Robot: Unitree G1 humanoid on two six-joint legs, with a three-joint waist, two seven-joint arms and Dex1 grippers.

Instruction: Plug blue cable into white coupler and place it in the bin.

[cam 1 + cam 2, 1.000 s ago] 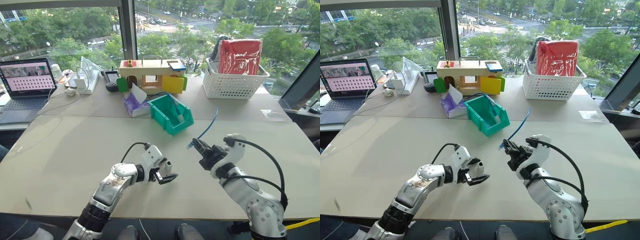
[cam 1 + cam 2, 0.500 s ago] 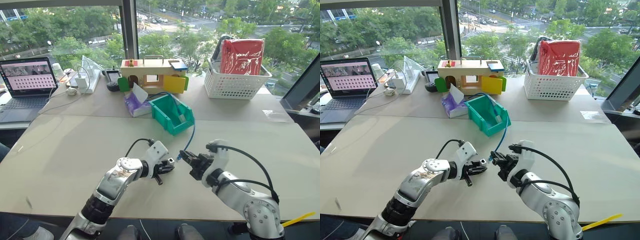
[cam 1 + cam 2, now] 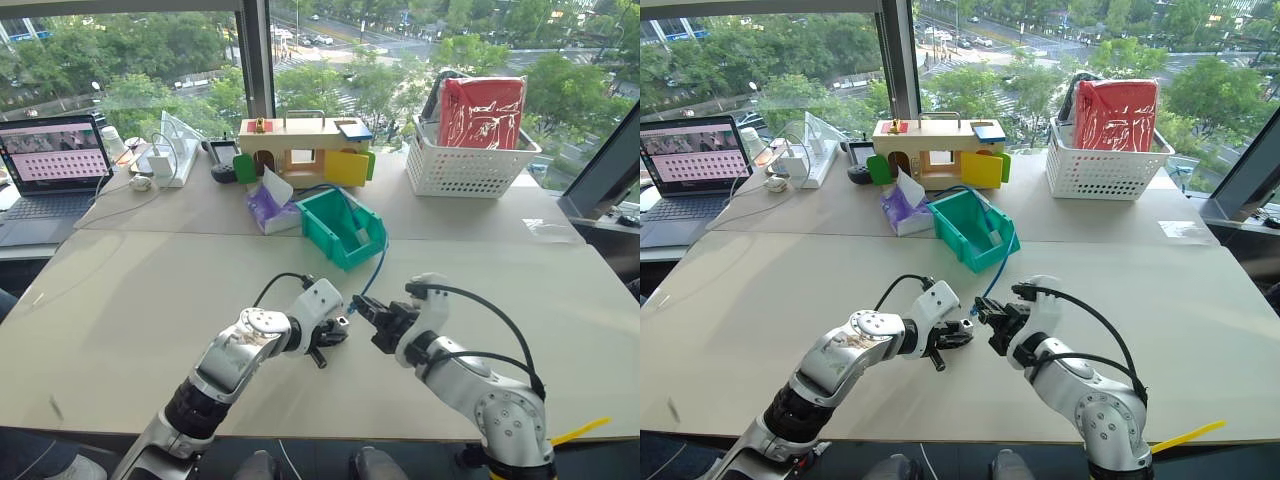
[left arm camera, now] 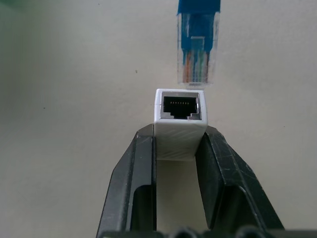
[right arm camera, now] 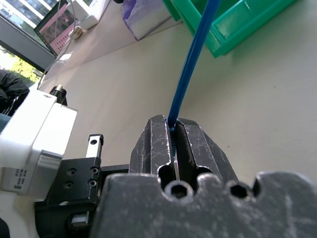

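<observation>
From the head views we note the left gripper and right gripper nearly nose to nose above the table. The blue cable rises from the right gripper and arcs back to the teal bin, which stands well beyond both grippers, just beside a purple tissue pack.

In the left wrist view we find the jaws clamped on the white coupler, its dark socket facing outward. The cable's clear plug hangs just short of the socket, not yet inserted.

In the right wrist view we record the jaws pressed together on the cable, gripped near its plug end, the cord running off toward the bin.
</observation>
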